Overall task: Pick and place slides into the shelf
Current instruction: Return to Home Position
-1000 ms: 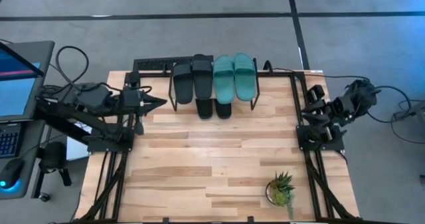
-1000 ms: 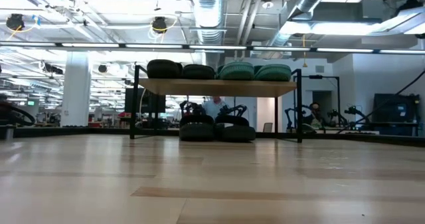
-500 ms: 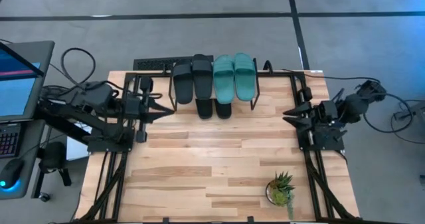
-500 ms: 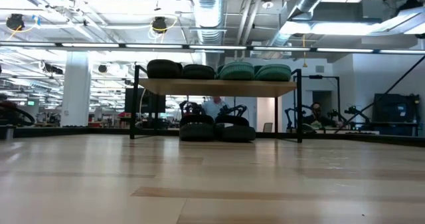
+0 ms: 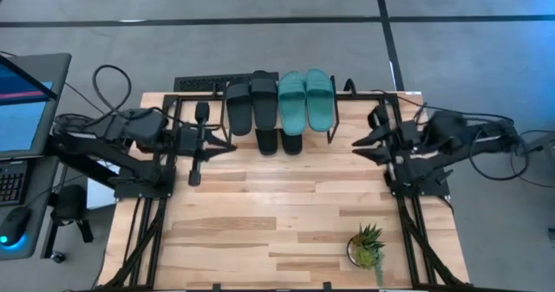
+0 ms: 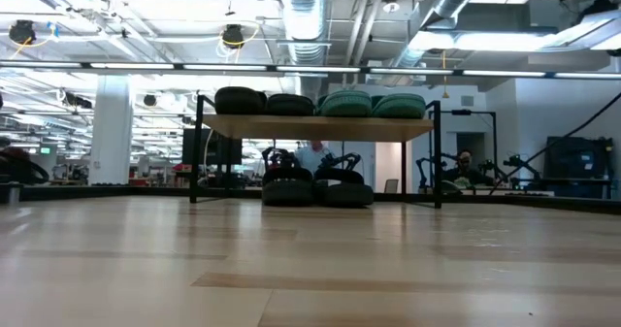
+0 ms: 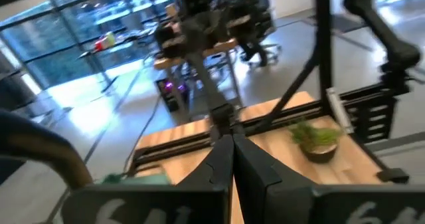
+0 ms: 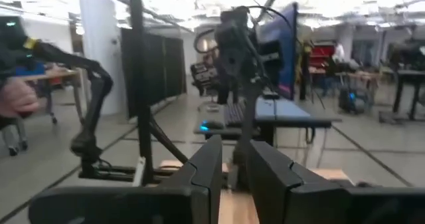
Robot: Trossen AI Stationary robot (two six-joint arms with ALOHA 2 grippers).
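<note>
The shelf (image 6: 320,127) stands at the table's far edge, middle. On its top board lie two black slides (image 5: 251,105) and two teal slides (image 5: 305,99), side by side. Two more black slides (image 5: 279,142) rest soles down on the table under the board, also in the low view (image 6: 315,190). My left gripper (image 5: 229,146) hovers left of the shelf, pointing right, fingers shut (image 7: 232,144). My right gripper (image 5: 355,143) hovers right of the shelf, pointing left, fingers a narrow gap apart (image 8: 236,147). Neither touches anything.
A small potted plant (image 5: 367,247) stands near the table's near right corner. A black perforated strip (image 5: 195,83) lies along the far edge. A desk with a monitor stands off the table's left. The wooden tabletop (image 5: 269,214) lies bare between shelf and plant.
Both arms have swung in from the table's sides toward the shelf: the left gripper moved right, and the right arm unfolded and reached left. The slides and shelf have stayed where they were.
</note>
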